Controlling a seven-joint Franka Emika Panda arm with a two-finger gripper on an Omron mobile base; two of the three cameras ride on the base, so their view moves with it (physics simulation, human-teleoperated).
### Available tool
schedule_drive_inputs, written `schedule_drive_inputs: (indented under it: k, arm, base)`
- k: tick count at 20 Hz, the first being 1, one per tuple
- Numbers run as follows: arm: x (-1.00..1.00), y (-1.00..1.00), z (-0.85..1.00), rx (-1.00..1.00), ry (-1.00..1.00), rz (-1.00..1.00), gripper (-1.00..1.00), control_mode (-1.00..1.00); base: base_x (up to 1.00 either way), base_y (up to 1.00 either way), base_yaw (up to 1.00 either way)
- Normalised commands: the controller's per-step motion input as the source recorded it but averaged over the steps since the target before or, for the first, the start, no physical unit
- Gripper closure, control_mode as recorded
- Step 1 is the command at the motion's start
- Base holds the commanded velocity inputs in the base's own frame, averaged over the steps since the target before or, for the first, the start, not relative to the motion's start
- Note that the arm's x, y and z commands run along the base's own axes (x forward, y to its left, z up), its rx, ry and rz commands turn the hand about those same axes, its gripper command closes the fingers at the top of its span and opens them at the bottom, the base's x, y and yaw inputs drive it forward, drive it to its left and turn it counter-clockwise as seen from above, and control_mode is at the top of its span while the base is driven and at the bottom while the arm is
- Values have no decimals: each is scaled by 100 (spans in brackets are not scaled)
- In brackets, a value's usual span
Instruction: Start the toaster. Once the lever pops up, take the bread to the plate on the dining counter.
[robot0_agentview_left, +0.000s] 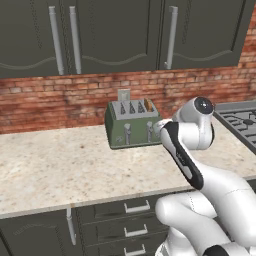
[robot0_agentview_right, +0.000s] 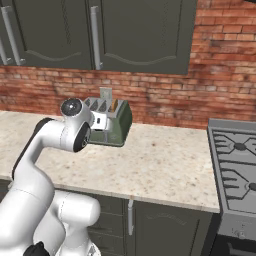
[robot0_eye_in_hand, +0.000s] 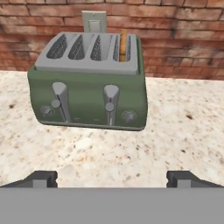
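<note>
The olive-green toaster (robot0_eye_in_hand: 87, 94) stands on the beige counter against the brick wall, also seen from the base cameras (robot0_agentview_left: 131, 126) (robot0_agentview_right: 119, 124). Its right-hand lever (robot0_eye_in_hand: 110, 101) (robot0_agentview_left: 149, 131) sits at the same height as the left-hand one (robot0_eye_in_hand: 60, 101). A golden-brown bread slice (robot0_eye_in_hand: 123, 44) (robot0_agentview_left: 148, 105) (robot0_agentview_right: 114, 106) sticks up on edge from the rightmost slot. My gripper (robot0_eye_in_hand: 111, 179) is open, a short way in front of the toaster and level with its front face, its fingertips (robot0_eye_in_hand: 41, 178) wide apart and holding nothing. The plate and the dining counter are out of view.
A wall outlet (robot0_eye_in_hand: 94, 21) sits just behind the toaster. A gas stove (robot0_agentview_left: 244, 120) (robot0_agentview_right: 235, 165) adjoins the counter on the right. Dark upper cabinets (robot0_agentview_left: 115, 35) hang above, and drawers (robot0_agentview_left: 135, 220) lie below the counter edge.
</note>
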Motion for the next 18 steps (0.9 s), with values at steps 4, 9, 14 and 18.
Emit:
schedule_drive_inputs:
  k: [4,9,14,18]
  arm:
    - [12,0,0,0,0,0,-100,-100]
    - [18,0,-1,0,0,0,-100,-100]
    - [10,0,0,0,0,0,-100,-100]
    - [8,0,0,0,0,0,-100,-100]
  base:
    - [0,0,0]
    - [0,0,0]
    - [0,0,0]
    - [0,0,0]
